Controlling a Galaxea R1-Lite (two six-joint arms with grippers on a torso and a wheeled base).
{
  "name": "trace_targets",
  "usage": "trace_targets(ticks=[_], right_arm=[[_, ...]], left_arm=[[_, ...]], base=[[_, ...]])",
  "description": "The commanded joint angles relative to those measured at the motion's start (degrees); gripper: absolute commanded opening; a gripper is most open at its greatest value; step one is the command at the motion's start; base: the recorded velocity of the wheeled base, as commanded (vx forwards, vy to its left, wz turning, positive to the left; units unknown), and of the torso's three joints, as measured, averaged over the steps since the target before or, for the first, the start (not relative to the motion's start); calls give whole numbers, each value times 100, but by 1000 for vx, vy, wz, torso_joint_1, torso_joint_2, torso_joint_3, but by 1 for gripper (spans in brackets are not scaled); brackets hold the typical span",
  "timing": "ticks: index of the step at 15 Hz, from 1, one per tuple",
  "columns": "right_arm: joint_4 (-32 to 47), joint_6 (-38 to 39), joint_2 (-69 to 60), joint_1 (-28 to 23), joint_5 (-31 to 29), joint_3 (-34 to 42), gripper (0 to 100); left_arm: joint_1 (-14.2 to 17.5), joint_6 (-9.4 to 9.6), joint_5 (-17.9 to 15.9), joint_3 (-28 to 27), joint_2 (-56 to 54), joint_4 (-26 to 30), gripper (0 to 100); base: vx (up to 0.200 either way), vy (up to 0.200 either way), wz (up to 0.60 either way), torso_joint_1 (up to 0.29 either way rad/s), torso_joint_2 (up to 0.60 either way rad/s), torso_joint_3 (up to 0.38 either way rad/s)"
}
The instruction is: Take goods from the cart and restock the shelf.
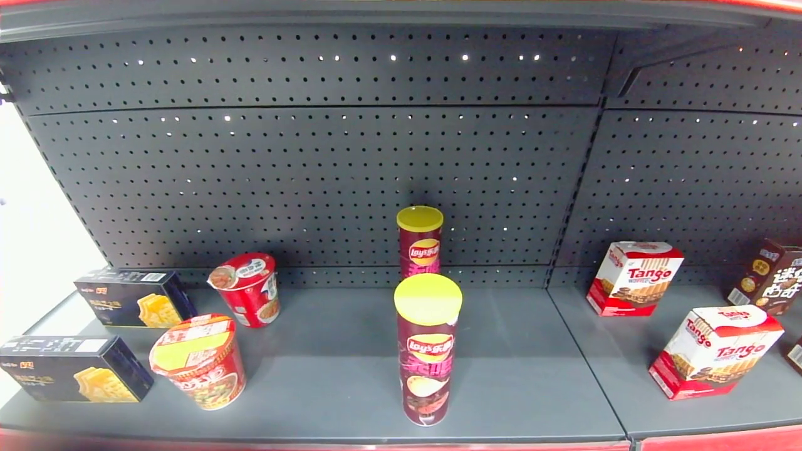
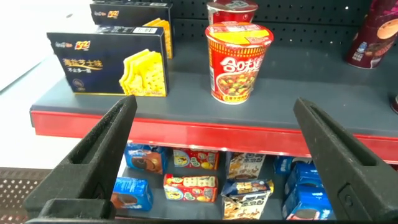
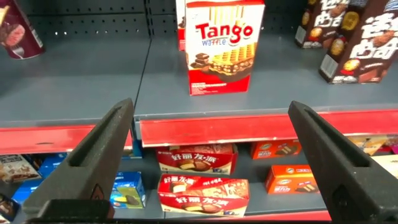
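Note:
The grey shelf (image 1: 514, 369) carries two maroon chip cans with yellow lids, one at the front (image 1: 427, 351) and one behind it (image 1: 420, 241). Two red cup noodles (image 1: 200, 362) (image 1: 247, 289) stand to their left. My left gripper (image 2: 214, 103) hangs open and empty in front of the shelf's red edge (image 2: 186, 132), facing a cup noodle (image 2: 237, 61) and a dark blue cracker box (image 2: 112, 63). Before the right bay, my right gripper (image 3: 211, 104) is open with nothing in it, facing a red-and-white wafer box (image 3: 221, 46).
Two dark blue boxes (image 1: 75, 368) (image 1: 135, 298) lie at the shelf's left end. Wafer boxes (image 1: 634, 277) (image 1: 714, 351) and a brown box (image 1: 769, 277) fill the right bay. A lower shelf holds several packed snack boxes (image 2: 189, 186) (image 3: 202, 193).

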Motion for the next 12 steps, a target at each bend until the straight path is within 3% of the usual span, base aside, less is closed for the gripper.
trace_targets(ticks=[1, 12], right_arm=[[4, -1, 7, 7, -1, 1, 100], [4, -1, 7, -2, -1, 1, 100]], left_arm=[[0, -1, -3, -4, 0, -2, 100], [0, -1, -3, 5, 9, -2, 100]], base=[[0, 0, 0, 0, 0, 0], [0, 0, 0, 0, 0, 0]])
